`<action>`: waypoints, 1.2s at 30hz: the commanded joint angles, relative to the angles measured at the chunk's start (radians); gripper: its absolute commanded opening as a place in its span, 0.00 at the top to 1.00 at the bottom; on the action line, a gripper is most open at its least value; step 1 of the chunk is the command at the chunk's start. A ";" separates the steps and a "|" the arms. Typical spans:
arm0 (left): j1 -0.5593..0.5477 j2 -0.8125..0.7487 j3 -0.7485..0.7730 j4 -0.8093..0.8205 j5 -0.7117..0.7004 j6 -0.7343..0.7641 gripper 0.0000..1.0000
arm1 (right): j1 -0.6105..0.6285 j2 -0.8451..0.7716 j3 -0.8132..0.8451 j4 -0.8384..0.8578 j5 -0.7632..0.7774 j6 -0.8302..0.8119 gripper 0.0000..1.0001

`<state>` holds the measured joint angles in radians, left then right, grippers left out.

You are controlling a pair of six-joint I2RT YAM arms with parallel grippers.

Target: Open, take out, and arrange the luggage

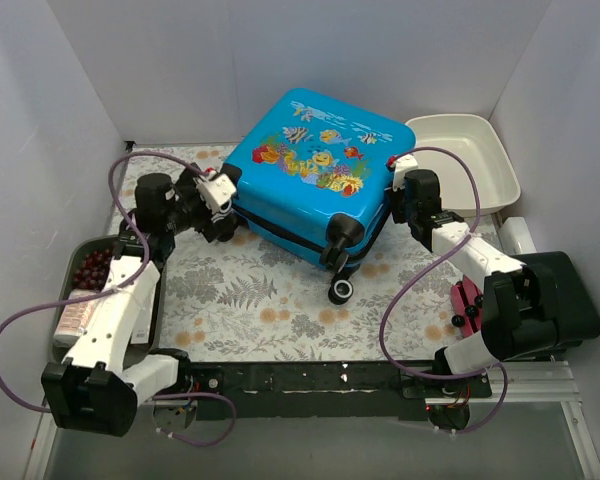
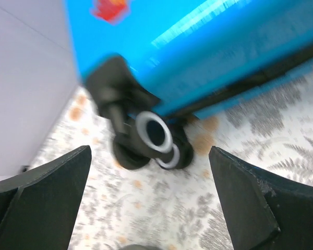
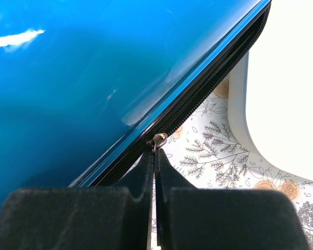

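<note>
Nearest in the top view is the black rail (image 1: 310, 380) carrying both arm bases; beyond it, on the flowered cloth (image 1: 260, 300), lies the suitcase (image 1: 310, 170), printed face up, between the two arms and just beside the white tub (image 1: 460, 140); a tray (image 1: 140, 320) sits at the left. The wheeled end faces the arms and the long axis seems to run from near to far, turned a little to the right. The left gripper (image 1: 218, 195) is at the left corner, the right gripper (image 1: 405, 175) at the right edge.

From the left wrist, the fingers (image 2: 41, 198) are spread wide with nothing between them; a wheel (image 2: 156, 133) stands just ahead.

From the right wrist, the fingers (image 3: 146, 172) are pressed together, and appear to pinch the zip pull (image 3: 159, 139) at the seam; the zip (image 3: 219, 78) ahead looks closed.

I judge the opening step is in hand; next, the pull must be drawn along the seam and round the corner, while the left arm steadies the case.
</note>
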<state>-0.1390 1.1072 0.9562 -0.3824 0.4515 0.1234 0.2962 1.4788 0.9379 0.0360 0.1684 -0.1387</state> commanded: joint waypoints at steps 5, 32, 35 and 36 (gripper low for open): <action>0.039 0.164 0.282 0.045 -0.050 -0.175 0.02 | 0.037 -0.034 0.024 0.042 -0.083 -0.041 0.99; 0.090 0.457 0.300 0.034 0.164 -0.238 0.02 | 0.037 0.040 0.099 -0.024 -0.061 -0.030 0.99; 0.091 0.491 0.355 0.011 0.168 -0.295 0.05 | 0.035 0.035 0.093 -0.022 -0.078 -0.032 0.99; 0.091 0.523 0.381 -0.021 0.177 -0.303 0.15 | 0.037 0.032 0.090 -0.015 -0.084 -0.032 0.99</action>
<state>-0.0490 1.5990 1.2579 -0.3832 0.5846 -0.1211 0.3016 1.4967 0.9821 -0.0280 0.1646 -0.1497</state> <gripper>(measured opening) 0.960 0.015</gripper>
